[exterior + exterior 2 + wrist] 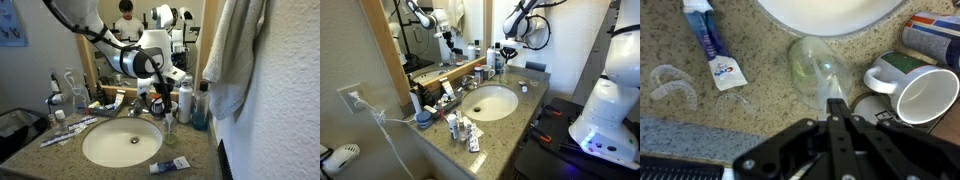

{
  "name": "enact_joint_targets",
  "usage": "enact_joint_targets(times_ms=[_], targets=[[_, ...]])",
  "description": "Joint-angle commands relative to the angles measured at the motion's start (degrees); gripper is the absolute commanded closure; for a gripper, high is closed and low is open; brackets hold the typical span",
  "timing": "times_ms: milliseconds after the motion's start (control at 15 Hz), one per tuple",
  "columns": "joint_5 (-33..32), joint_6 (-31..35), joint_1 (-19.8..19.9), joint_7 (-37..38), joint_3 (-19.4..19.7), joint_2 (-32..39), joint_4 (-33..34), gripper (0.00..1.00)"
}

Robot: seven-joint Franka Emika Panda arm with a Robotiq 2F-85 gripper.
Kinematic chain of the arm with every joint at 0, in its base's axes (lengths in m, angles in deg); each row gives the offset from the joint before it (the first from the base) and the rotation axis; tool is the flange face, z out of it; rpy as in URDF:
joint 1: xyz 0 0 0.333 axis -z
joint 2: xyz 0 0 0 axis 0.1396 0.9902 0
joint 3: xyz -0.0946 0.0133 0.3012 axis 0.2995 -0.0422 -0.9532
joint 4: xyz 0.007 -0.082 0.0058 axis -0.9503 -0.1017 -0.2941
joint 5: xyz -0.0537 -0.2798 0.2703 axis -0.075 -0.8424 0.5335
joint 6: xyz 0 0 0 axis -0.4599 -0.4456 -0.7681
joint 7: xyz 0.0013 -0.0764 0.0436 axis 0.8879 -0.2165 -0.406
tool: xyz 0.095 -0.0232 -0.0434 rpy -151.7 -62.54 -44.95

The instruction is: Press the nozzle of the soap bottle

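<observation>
Clear plastic soap bottle stands upright directly beneath and slightly ahead of the black Robotiq gripper. Its long axis points up at the fingertips, so the press looks like a plain descent. The jaws are drawn together, gripping nothing. A white ceramic mug crowds one side of the fingers and the white sink basin lies just beyond the bottle. A blue-and-white toothpaste tube lies well apart opposite. The nozzle itself is too blurred to pick out.
</observation>
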Motion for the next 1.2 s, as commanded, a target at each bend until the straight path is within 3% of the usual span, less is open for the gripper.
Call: enact_joint_targets(times_ms=[0, 1133], targets=[[1.3, 1.4, -0.1, -0.5, -0.7, 4.3, -3.0, 1.0], [-2.4, -3.8, -1.8, 2.8, 0.2, 0.8, 0.0, 1.0]])
